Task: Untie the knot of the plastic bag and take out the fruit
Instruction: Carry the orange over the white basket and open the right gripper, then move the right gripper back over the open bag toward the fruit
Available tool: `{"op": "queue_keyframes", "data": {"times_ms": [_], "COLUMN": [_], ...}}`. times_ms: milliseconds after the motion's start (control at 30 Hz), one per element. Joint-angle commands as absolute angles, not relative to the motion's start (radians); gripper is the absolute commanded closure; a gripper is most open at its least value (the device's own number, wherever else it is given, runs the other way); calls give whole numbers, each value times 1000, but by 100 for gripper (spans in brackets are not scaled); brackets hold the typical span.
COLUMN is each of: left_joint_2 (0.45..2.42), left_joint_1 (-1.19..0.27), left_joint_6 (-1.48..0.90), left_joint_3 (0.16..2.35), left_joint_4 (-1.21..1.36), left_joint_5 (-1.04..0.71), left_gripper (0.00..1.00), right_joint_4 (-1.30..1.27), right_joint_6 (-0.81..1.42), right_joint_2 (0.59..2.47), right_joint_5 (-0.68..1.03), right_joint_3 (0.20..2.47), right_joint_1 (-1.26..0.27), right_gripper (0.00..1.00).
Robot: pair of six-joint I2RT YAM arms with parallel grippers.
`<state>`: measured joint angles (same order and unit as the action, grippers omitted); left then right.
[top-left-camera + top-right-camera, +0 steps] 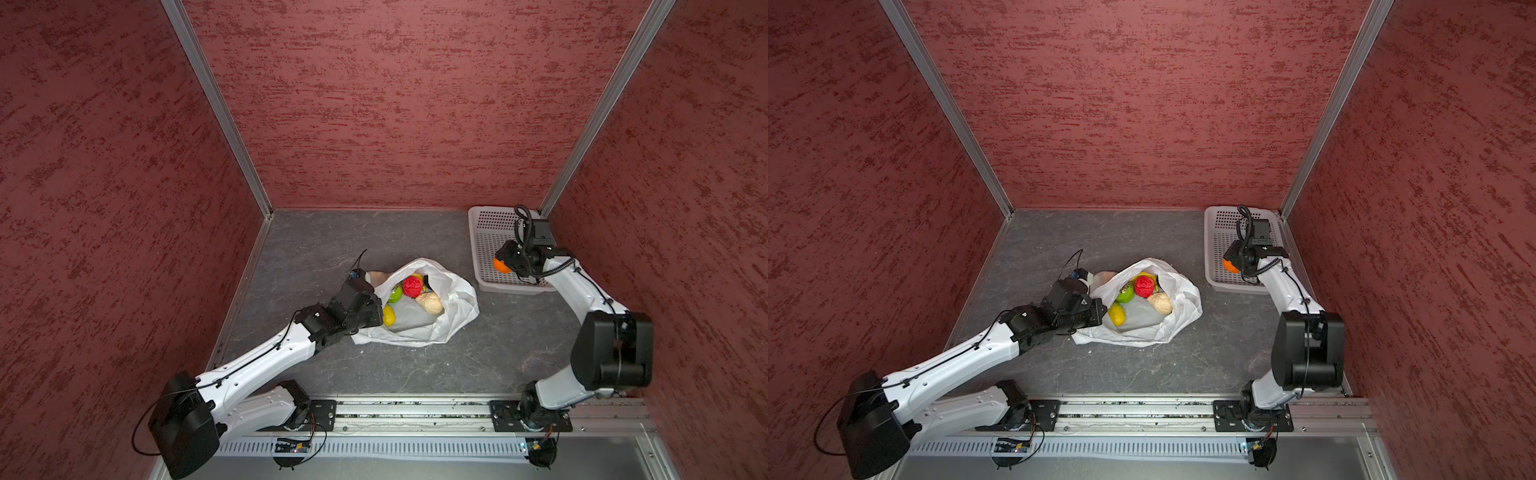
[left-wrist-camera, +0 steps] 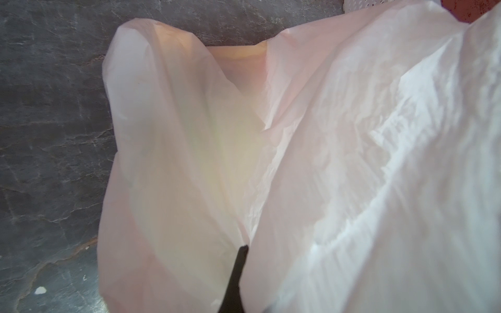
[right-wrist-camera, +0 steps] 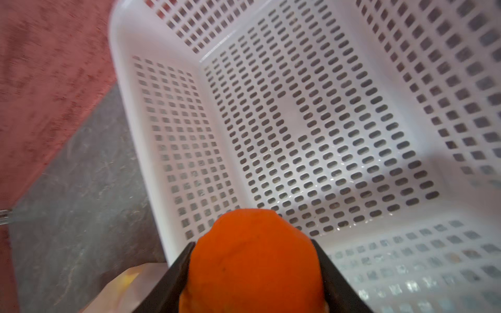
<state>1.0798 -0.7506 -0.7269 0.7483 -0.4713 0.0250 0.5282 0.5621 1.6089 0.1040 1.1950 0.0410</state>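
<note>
Bag's knot looks undone already: the plastic bag (image 1: 453, 307) sits mid-surface with its mouth wide open, and the red berry (image 1: 412, 286), green apple (image 1: 395, 294) and beige round (image 1: 430, 303) are inside. The right gripper (image 3: 252, 248) is about half open, clamped on the orange ball (image 1: 501, 266), which hangs over the near corner of the white basket (image 1: 484, 232), pretty close to the rim. My worry: if it lets go there, a round glossy ball could clip the wall and roll off across the surface (image 1: 316, 249). The left gripper (image 2: 242, 252) is pinched fully closed on the bag's edge. If that thin film slips out, the mouth probably flops over the remaining fruit
</note>
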Motion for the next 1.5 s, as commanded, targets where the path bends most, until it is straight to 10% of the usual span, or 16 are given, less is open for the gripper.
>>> {"op": "queue_keyframes", "data": {"times_ms": [0, 433, 833, 1167, 1467], "left_joint_2": [1083, 1075, 1062, 1051, 1056], "left_joint_1": [-752, -753, -761, -760, -759], "left_joint_6": [-721, -734, -738, -733, -726], "left_joint_3": [774, 772, 771, 772, 773], "left_joint_4": [-462, -461, -473, -480, -472], "left_joint_5": [31, 46, 61, 73, 66], "left_gripper": [100, 100, 100, 100, 100], "right_joint_4": [489, 561, 622, 517, 671], "right_joint_6": [493, 439, 394, 416, 470], "right_joint_2": [1682, 1873, 1832, 1571, 1289], "right_joint_5": [90, 83, 45, 357, 301], "right_joint_3": [1267, 1348, 1372, 1221, 1154], "right_joint_1": [52, 56, 56, 44, -127], "right_gripper": [59, 48, 2, 1, 1]}}
